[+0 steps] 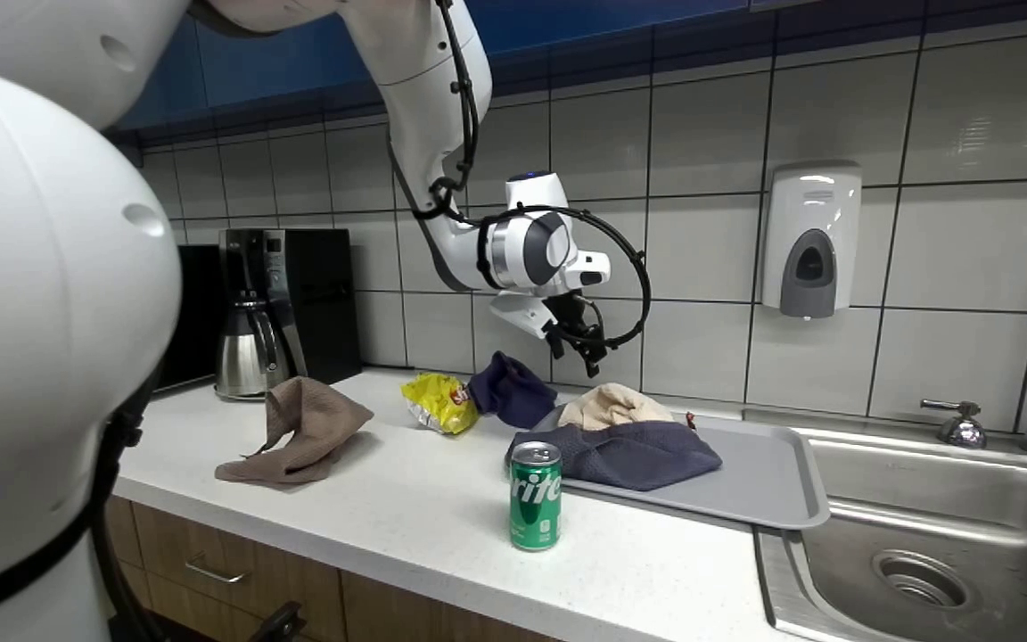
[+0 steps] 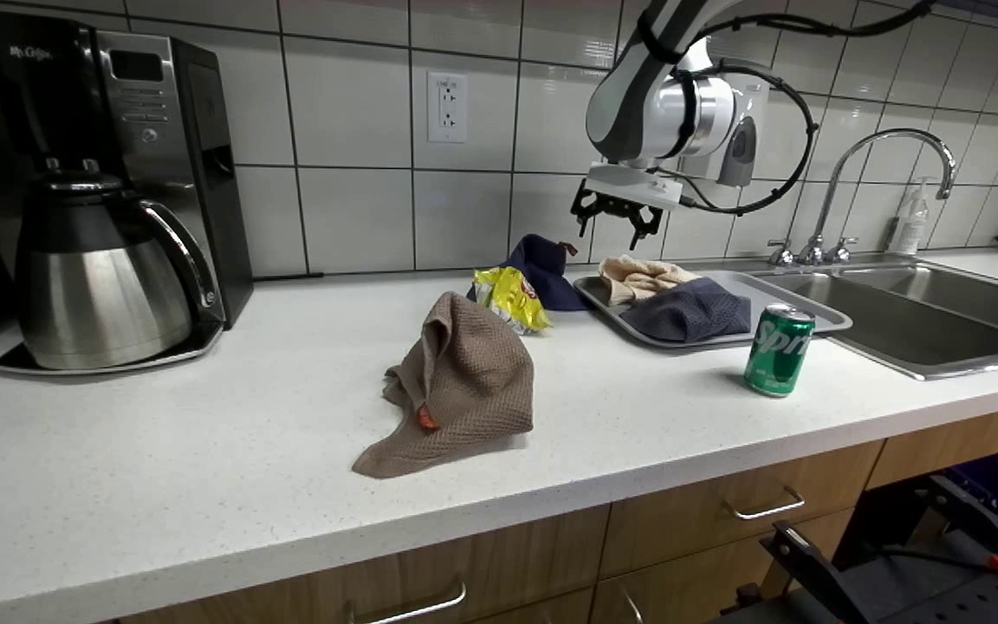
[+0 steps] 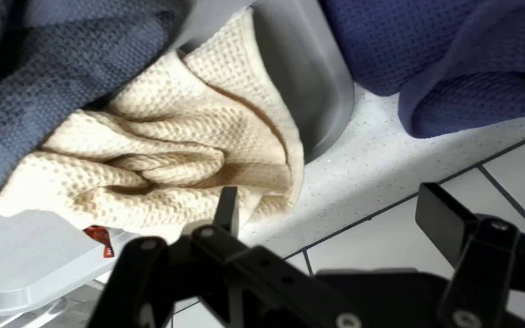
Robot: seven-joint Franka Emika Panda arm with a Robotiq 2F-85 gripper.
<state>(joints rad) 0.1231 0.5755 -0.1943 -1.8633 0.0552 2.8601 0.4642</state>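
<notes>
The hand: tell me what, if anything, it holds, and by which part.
Nothing is held: the hand hangs open, higher than the beige cloth and not touching it.

Coffee maker (image 2: 155, 169); soap dispenser (image 1: 811, 242)

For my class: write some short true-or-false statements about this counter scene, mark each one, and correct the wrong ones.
1. The claw is open. True.
2. The beige cloth lies on the grey tray. True.
3. The claw grips the beige cloth. False: it holds nothing.
4. The green can stands upright on the counter. True.
5. The beige cloth is alone on the grey tray. False: a slate-blue cloth lies there too.
</notes>
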